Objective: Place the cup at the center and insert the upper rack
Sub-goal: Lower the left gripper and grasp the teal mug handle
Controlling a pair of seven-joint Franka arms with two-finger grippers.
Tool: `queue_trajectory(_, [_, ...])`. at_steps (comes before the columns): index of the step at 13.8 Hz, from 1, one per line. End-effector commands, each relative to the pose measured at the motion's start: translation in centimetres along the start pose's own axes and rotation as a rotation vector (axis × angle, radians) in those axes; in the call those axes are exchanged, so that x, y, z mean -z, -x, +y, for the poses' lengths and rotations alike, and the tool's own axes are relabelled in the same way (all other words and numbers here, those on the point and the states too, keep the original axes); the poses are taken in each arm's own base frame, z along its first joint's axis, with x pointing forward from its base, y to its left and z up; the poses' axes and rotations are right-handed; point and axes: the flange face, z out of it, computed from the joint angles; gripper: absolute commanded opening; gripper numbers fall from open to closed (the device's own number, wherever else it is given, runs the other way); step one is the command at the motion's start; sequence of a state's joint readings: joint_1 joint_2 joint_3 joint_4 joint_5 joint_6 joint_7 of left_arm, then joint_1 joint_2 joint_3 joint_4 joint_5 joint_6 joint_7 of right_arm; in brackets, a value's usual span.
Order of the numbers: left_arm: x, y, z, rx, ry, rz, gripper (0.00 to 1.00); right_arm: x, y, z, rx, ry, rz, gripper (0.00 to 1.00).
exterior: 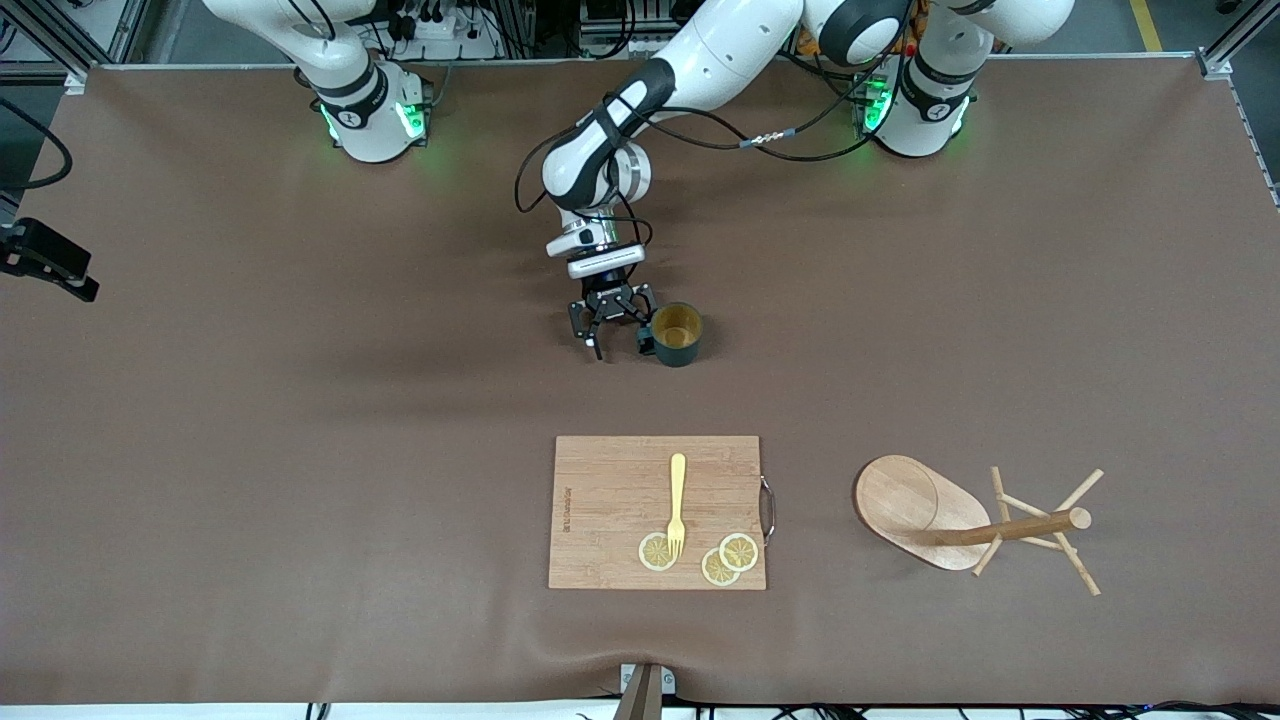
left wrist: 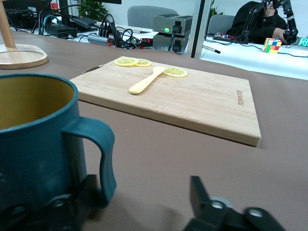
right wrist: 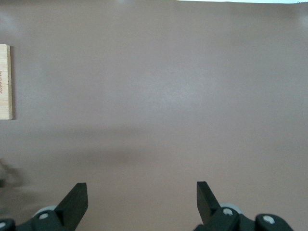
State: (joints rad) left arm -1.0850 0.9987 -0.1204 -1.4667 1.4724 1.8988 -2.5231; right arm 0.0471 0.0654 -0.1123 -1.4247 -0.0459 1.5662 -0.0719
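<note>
One small dark teal-green mug (exterior: 677,335) stands upright at the middle of the frame on the brown counter (exterior: 300,450), its stiff, probably light loop handle beside the left gripper (exterior: 620,343), fingers spread, the likeliest hold; the right gripper (right wrist: 142,202), fingers also spread, waits.

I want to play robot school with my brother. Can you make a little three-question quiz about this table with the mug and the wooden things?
1. True or false: the upper rack is standing upright.
2. What lies on the cutting board? A) spoon and grapes B) fork and lemon slices C) knife and bread
3. Which gripper is right beside the cup?

Key:
1. True. It stands on its base, toward the left arm's end of the table.
2. B.
3. The left gripper, open, with one finger at the cup's handle. The right gripper is open over bare table.
</note>
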Motion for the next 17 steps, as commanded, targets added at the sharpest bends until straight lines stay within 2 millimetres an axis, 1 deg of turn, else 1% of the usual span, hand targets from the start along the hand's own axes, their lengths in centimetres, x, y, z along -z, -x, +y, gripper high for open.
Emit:
queue_trajectory(1, [-0.2, 0.0, 0.5, 0.065, 0.007, 0.024, 0.00, 0.1, -0.2, 0.3, -0.004, -0.004, -0.006, 1.00])
queue_trajectory(4, [-0.1, -0.1, 0.6, 0.068, 0.008, 0.024, 0.00, 0.2, -0.2, 0.2, -0.002, -0.004, -0.005, 1.00])
queue_trajectory(8, [0.1, -1.0, 1.0, 0.080, 0.011, 0.026, 0.00, 0.1, -0.2, 0.2, -0.002, -0.004, -0.007, 1.00])
queue_trajectory(10, [-0.1, -3.0, 1.6, 0.111, 0.004, 0.026, 0.00, 0.1, -0.2, 0.2, -0.002, -0.004, -0.007, 1.00])
queue_trajectory(11, [0.2, -3.9, 1.9, 0.124, 0.004, 0.024, 0.00, 0.1, -0.2, 0.2, -0.002, -0.004, -0.007, 1.00])
queue_trajectory(14, [0.4, -7.5, 3.1, 0.175, -0.025, 0.004, 0.00, 0.1, -0.2, 0.2, -0.002, -0.004, -0.009, 1.00])
queue_trajectory(15, [0.2, -8.7, 3.4, 0.182, -0.040, -0.007, 0.00, 0.1, -0.2, 0.3, -0.004, -0.004, -0.007, 1.00])
queue_trajectory(16, [-0.1, -10.7, 4.2, 0.202, -0.053, -0.019, 0.00, 0.1, -0.2, 0.2, -0.004, -0.004, -0.009, 1.00])
queue_trajectory(17, [-0.2, -11.9, 4.7, 0.208, -0.071, -0.037, 0.00, 0.1, -0.2, 0.2, -0.004, -0.004, -0.009, 1.00])
